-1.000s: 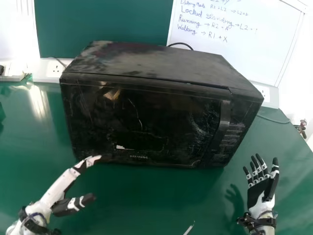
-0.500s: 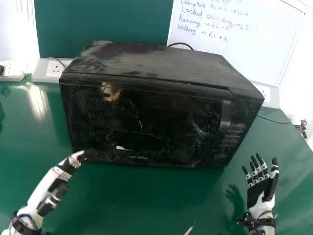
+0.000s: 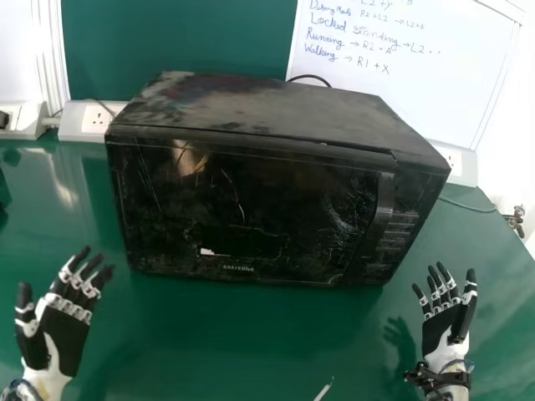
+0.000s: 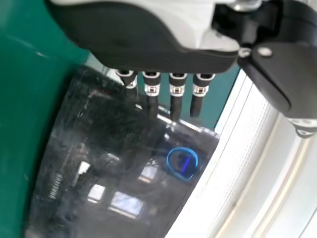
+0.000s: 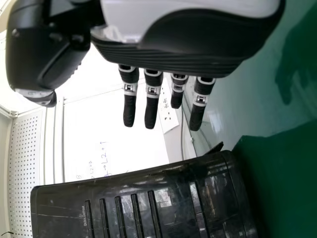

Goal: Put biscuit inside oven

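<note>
Hiding interior: shut oven (image 3: 276,200) | left hand (image 3: 63,336) spread | right hand (image 3: 438,330) spread | pale sliver (image 3: 323,391) cut off

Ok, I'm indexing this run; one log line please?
left hand: open, empty | right hand: open, empty | oven: door shut, on green table

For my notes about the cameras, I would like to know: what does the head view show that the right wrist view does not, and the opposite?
Head view: the left hand, open beside the oven's near corner, and the green board behind the oven.
Right wrist view: the perforated panel.
Both: the right hand, open; the oven; the whiteboard with writing; the green table.
</note>
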